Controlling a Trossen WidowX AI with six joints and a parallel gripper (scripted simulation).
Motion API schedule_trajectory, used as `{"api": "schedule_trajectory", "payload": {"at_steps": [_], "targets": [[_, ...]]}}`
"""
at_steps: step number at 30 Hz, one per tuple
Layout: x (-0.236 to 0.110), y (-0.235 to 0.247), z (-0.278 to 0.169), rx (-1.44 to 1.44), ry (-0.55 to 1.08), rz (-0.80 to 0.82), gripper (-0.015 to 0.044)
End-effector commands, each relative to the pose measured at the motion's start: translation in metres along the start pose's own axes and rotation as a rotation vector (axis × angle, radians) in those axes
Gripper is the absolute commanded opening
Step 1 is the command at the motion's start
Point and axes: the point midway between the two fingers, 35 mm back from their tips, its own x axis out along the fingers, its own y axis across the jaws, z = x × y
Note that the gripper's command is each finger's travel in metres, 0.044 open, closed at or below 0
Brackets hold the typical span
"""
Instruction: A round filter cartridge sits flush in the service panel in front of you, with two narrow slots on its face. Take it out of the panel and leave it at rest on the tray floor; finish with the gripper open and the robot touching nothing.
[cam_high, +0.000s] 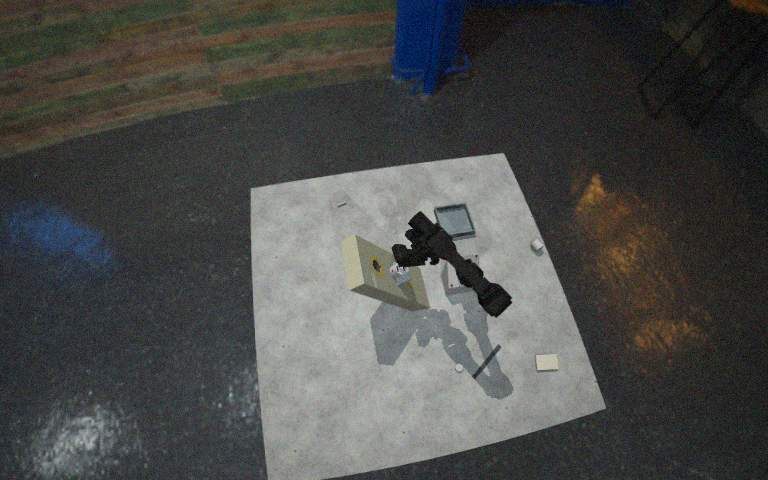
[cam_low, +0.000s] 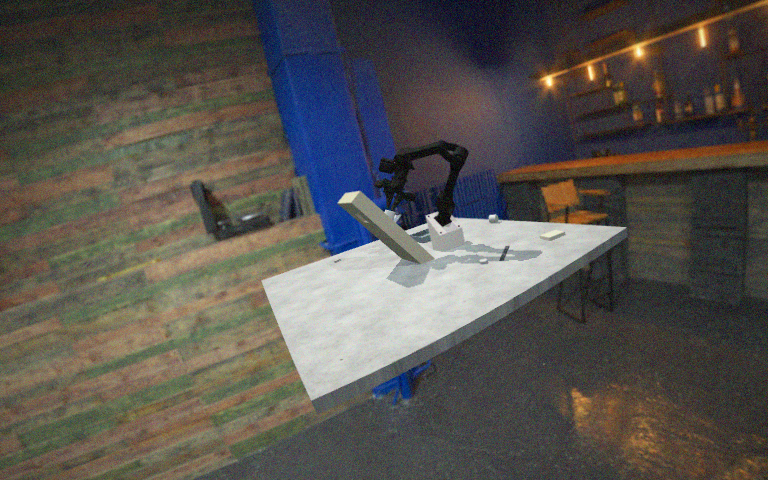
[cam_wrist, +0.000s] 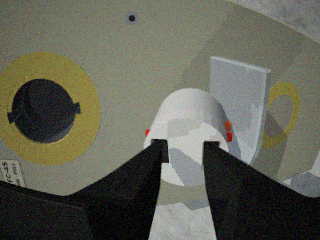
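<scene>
The round white cartridge (cam_wrist: 190, 107) (cam_high: 395, 268) is out of its seat. It stands out from the tilted beige service panel (cam_wrist: 100, 30) (cam_high: 352, 268) (cam_low: 385, 232), beside a pale upright plate (cam_wrist: 237, 100). Red tabs show on its sides. The empty round seat (cam_wrist: 42, 110) (cam_high: 376, 265) in its yellow ring is left of it in the wrist view. My gripper (cam_wrist: 183, 152) (cam_low: 391, 208) has its fingers partly open, a narrow gap apart, over dark slots on the cartridge's face; how deep the tips reach is hidden. The tray (cam_high: 453, 219) holds nothing visible.
The arm's base (cam_low: 447, 236) (cam_high: 451, 283) stands right of the panel in the top view. A yellow ring (cam_wrist: 295, 112) lies beyond the plate. A cream block (cam_high: 546, 362) (cam_low: 552, 234), a white cylinder (cam_high: 536, 245) (cam_low: 493, 217), a dark strip (cam_high: 487, 361) and a small white disc (cam_high: 458, 367) lie on the table.
</scene>
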Motion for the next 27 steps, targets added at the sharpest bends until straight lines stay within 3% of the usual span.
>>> {"api": "schedule_trajectory", "payload": {"at_steps": [1,4,9,14,26,27], "targets": [[0.000,-0.001,0.000,-0.003,-0.001,-0.005,0.0100],[-0.003,0.008,0.003,0.003,-0.013,0.047,0.0100],[-0.031,0.055,0.006,-0.001,-0.036,0.331,0.0100],[-0.032,0.057,0.006,-0.002,-0.035,0.341,0.0100],[-0.096,0.101,0.012,-0.009,-0.045,0.321,0.0415],[-0.095,0.100,0.012,-0.022,-0.047,0.317,0.0388]]}}
